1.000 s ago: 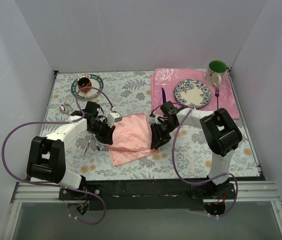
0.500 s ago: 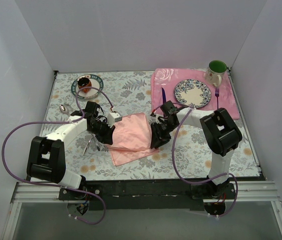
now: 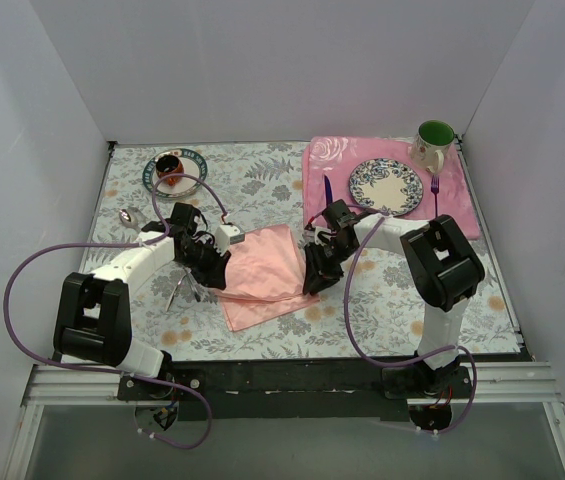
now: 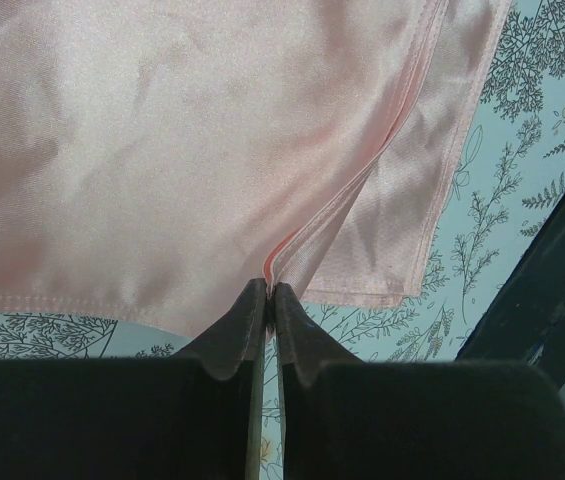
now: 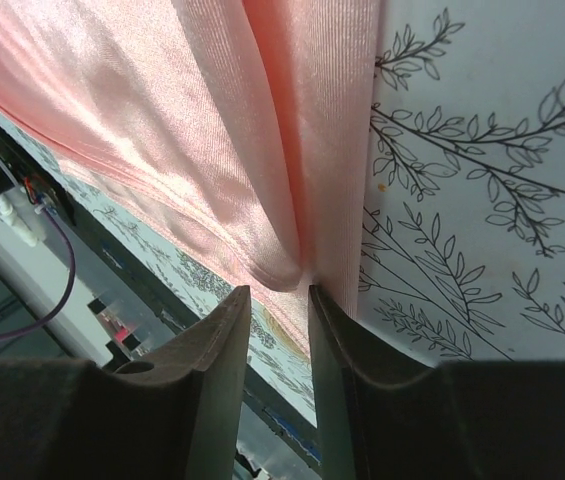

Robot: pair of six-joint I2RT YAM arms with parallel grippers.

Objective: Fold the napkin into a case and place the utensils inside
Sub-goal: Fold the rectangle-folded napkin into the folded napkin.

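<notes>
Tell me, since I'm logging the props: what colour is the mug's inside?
Green inside the white mug, clearest in the top external view.

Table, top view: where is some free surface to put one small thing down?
Bare cloth lies between the saucer and the placemat at the far middle, and near the right edge below the placemat, beside the right arm. The middle is crowded: napkin, left gripper, right gripper, utensils.
</notes>
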